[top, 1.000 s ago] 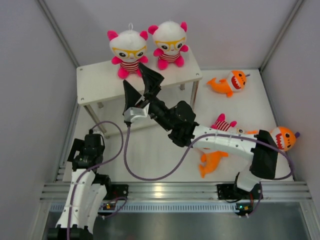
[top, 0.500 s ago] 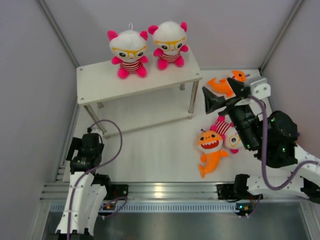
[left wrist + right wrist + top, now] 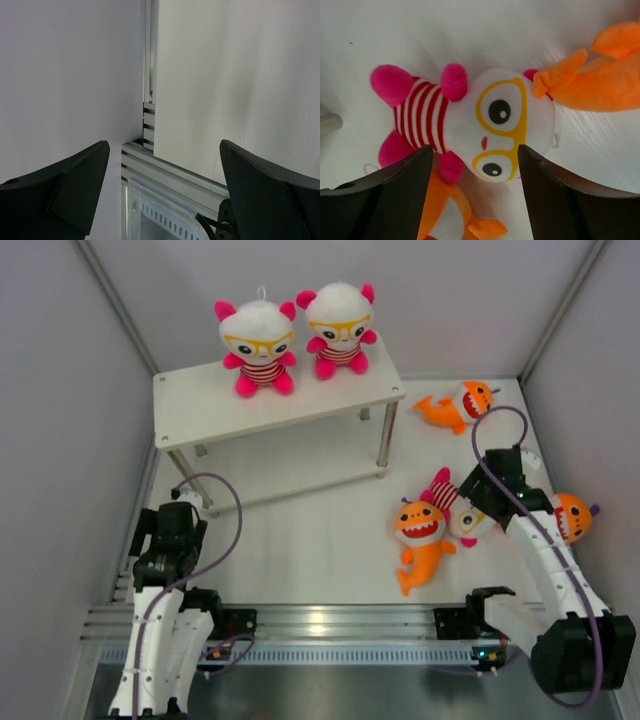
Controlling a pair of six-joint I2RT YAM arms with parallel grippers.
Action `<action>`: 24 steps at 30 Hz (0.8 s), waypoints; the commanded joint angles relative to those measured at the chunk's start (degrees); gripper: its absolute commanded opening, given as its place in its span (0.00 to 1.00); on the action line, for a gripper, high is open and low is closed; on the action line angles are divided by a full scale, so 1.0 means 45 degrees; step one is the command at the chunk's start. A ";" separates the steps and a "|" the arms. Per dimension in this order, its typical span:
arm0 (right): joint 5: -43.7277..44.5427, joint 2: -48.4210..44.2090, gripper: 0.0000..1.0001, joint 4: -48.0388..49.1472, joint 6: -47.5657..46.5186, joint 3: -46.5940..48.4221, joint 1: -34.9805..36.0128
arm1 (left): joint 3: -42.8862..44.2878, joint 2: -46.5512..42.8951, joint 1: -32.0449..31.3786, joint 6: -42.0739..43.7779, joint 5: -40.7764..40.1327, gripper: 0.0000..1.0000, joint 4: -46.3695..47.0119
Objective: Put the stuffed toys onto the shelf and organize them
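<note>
Two bears [image 3: 256,345] [image 3: 340,330] sit upright on top of the white shelf [image 3: 200,405]. A third bear [image 3: 452,502] lies on the table beside an orange shark [image 3: 422,538]. My right gripper [image 3: 478,502] hangs just over this bear, open. In the right wrist view its head [image 3: 507,125] lies between my open jaws [image 3: 475,152], untouched. A second shark [image 3: 456,405] lies at the back right. A third shark [image 3: 572,516] lies by the right wall. My left gripper [image 3: 160,558] is open and empty at the near left; it also shows in the left wrist view [image 3: 163,146].
Grey walls close in the table on the left, back and right. An aluminium rail [image 3: 330,622] runs along the near edge. The shelf's silver legs [image 3: 386,440] stand left of the toys on the table. Orange shark parts [image 3: 605,80] [image 3: 450,215] flank the bear.
My right arm has swung from the shelf's front over to the right and come down over the lying bear, its jaws open throughout. The left arm has barely moved.
</note>
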 commanded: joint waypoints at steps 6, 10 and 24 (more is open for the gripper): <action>-0.1938 0.0146 0.69 0.2341 0.3065 -0.2250 -0.1880 | 0.0627 -0.0167 0.0081 -0.0022 0.0399 0.98 -0.0174; -0.2254 0.1160 0.68 0.3007 0.3203 -0.2622 -0.2194 | 0.1056 -0.0147 0.0081 -0.0119 0.0730 0.98 -0.0544; 0.0147 -0.2349 0.00 0.3829 0.1447 -0.2354 -0.3092 | 0.4454 -0.0030 0.0081 -0.0471 0.5963 0.98 -0.3064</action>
